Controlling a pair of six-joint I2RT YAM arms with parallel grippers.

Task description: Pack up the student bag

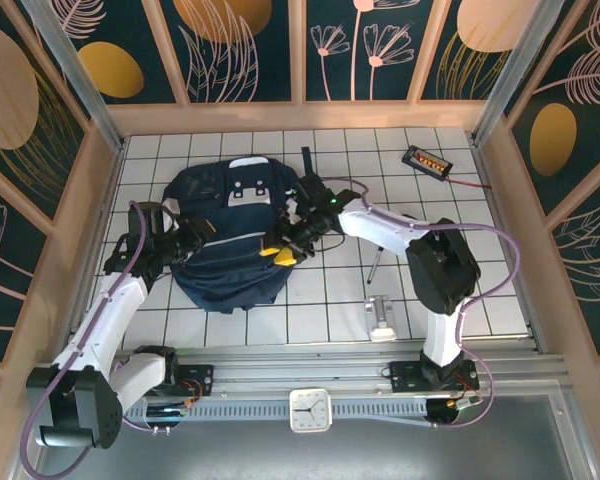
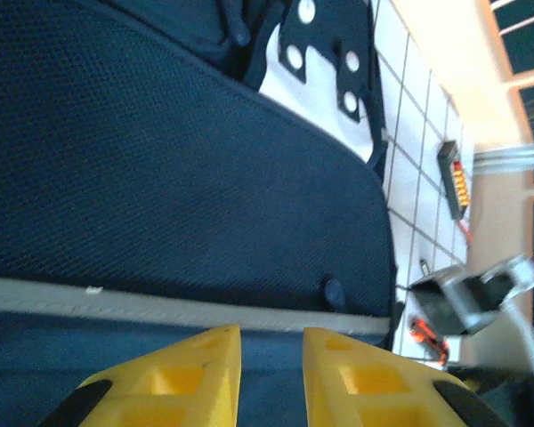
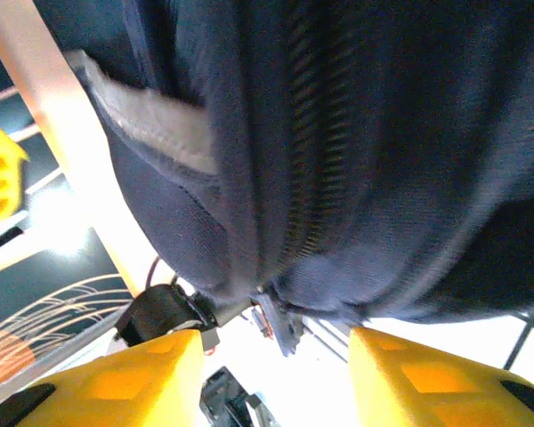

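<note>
Bag: the student bag (image 1: 230,272) lies flat on the white tiled table (image 1: 480,262), left of centre in the overhead view, with its white patch (image 1: 252,186) toward the top of the frame.
Left claw: the left gripper (image 1: 196,240) sits at the bag's left edge. In its own camera the yellow fingers (image 2: 191,378) stand a narrow gap apart just above the navy cloth and a grey stripe (image 2: 160,307), with nothing between them.
Right claw: the right gripper (image 1: 277,252) is at the bag's right edge, centre frame. Its wrist view shows the jaws well apart and empty, at the bottom of the frame, with bag cloth bulging just beyond them.
Zip: a zip (image 3: 295,205) runs down the middle of the right wrist view. What looks like its pull (image 3: 281,326) hangs at the lower centre, between the two fingers but not gripped.
Loose items: a black gadget with orange buttons (image 1: 427,160) at upper right, a pen (image 1: 375,265) right of centre, and a small silver item (image 1: 382,318) at lower right. All lie well apart from the bag.
Step in hand: most likely getting the bag open, since nothing seems packed yet and neither claw holds anything.
Next move: the right claw probably needs to close on the pull or the zip edge while the left pins or pinches the cloth, so the bag does not slide when the zip is drawn.
Risk: the soft cloth may bunch up, and the pull is small.
</note>
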